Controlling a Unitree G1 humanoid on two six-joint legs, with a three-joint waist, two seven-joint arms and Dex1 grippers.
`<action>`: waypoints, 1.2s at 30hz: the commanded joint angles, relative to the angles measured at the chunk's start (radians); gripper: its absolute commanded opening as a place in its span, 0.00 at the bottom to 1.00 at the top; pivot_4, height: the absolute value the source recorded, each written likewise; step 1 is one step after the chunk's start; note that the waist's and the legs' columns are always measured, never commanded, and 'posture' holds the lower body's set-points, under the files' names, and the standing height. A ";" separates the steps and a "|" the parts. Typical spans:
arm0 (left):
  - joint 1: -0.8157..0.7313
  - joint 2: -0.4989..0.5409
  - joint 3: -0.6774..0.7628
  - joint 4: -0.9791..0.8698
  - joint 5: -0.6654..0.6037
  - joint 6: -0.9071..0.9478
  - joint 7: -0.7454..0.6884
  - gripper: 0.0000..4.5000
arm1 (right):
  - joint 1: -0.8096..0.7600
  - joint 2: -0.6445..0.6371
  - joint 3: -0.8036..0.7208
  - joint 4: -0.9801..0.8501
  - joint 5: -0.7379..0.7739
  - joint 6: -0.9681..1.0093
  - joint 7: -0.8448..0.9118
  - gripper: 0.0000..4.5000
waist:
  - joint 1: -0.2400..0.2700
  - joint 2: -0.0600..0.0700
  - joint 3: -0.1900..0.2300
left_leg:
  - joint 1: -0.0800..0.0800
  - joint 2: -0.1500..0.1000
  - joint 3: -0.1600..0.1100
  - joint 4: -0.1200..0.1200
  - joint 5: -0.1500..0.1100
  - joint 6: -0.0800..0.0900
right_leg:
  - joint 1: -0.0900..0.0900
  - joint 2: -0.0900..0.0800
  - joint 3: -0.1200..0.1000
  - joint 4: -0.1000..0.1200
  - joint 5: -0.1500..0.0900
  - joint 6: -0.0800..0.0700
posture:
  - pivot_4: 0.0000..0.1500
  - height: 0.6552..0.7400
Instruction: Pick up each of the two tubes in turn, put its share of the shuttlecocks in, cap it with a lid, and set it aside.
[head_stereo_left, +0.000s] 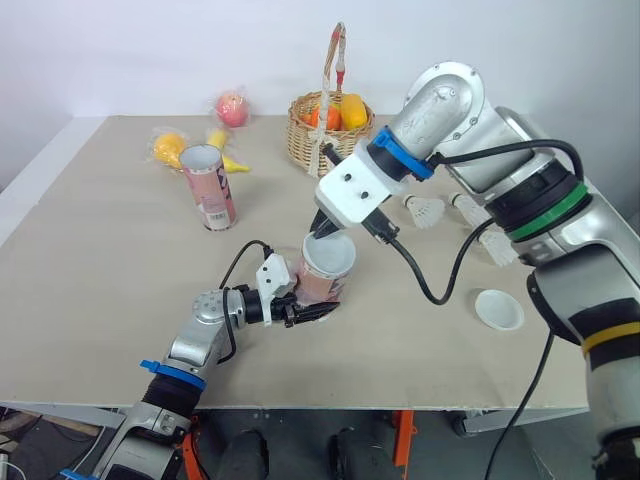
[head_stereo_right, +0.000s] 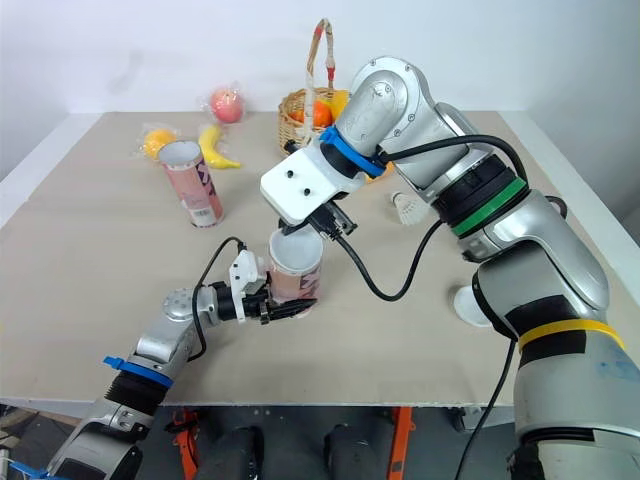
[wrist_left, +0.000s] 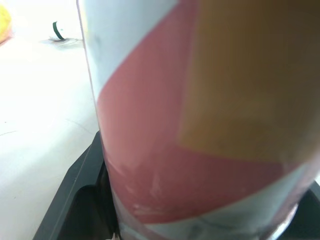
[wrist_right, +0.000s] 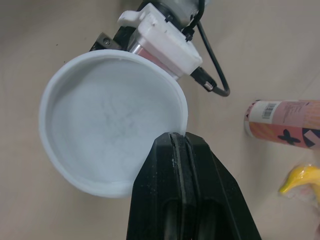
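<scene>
A pink and white tube (head_stereo_left: 320, 282) stands tilted near the table's front middle, with my left gripper (head_stereo_left: 314, 312) shut on its lower part; the tube's wall (wrist_left: 200, 120) sits right between the black fingers (wrist_left: 80, 200). A white lid (wrist_right: 107, 130) lies over the tube's mouth (head_stereo_left: 329, 257). My right gripper (wrist_right: 182, 142) is shut on the lid's rim from above (head_stereo_left: 325, 232). I cannot tell whether the lid is seated. A second tube (head_stereo_left: 208, 186) stands upright and open at the back left. Shuttlecocks (head_stereo_left: 428, 210) lie at the right.
A second white lid (head_stereo_left: 498, 308) lies at the front right, near another shuttlecock (head_stereo_left: 497, 245). A wicker basket (head_stereo_left: 325, 125) of fruit stands at the back. Bagged fruit, an apple (head_stereo_left: 232, 108), an orange (head_stereo_left: 168, 148) and a banana (head_stereo_left: 228, 155), lies at the back left.
</scene>
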 joint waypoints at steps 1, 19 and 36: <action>0.033 0.015 0.018 0.061 0.012 0.034 0.028 0.65 | 0.026 0.032 -0.020 -0.015 -0.023 0.022 0.049 0.33 | -0.001 0.000 0.000 | 0.000 0.000 0.000 0.000 0.000 0.000 | 0.000 0.000 0.000 0.000 0.000 0.000 | 1.00 1.00; 0.059 0.025 0.020 0.028 0.006 0.049 0.034 0.65 | 0.176 -0.083 -0.380 -0.193 0.155 0.505 0.019 0.34 | -0.005 -0.001 0.000 | 0.004 0.001 0.001 -0.005 0.001 0.002 | 0.001 0.001 0.001 0.000 0.001 -0.003 | 1.00 1.00; 0.055 0.033 0.016 0.023 0.005 0.057 0.027 0.65 | 0.201 0.049 -0.272 -0.208 -0.002 0.476 0.011 0.01 | -0.008 0.001 0.000 | 0.004 0.001 0.002 -0.004 0.001 0.002 | 0.000 0.002 0.001 0.000 0.002 -0.003 | 1.00 1.00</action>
